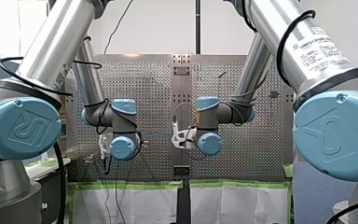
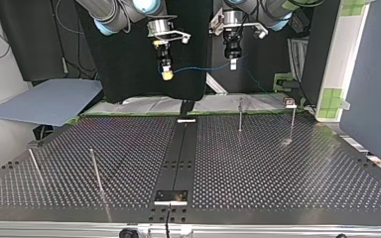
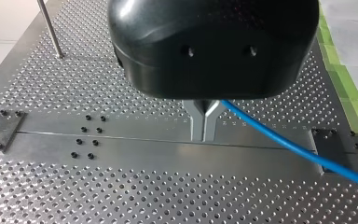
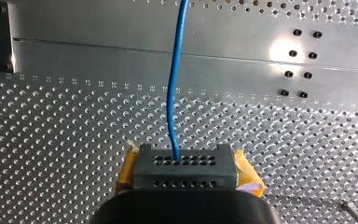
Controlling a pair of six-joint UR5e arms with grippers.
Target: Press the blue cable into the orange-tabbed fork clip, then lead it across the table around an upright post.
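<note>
Got the blue cable (image 2: 198, 68) strung in the air between both grippers, up at 12 o'clock in the top view, well above the table (image 2: 278, 168). Seeing my left gripper (image 3: 204, 135) with its metal fingers fully closed, pinching the cable. Same deal for my right gripper (image 4: 184, 161): yellow pads squeezed together on it. Also spotting an upright post (image 2: 240, 115) at 1 o'clock on the table, two more around 9 o'clock.

Even, bright light; glare patch on table (image 4: 276, 49).
</note>
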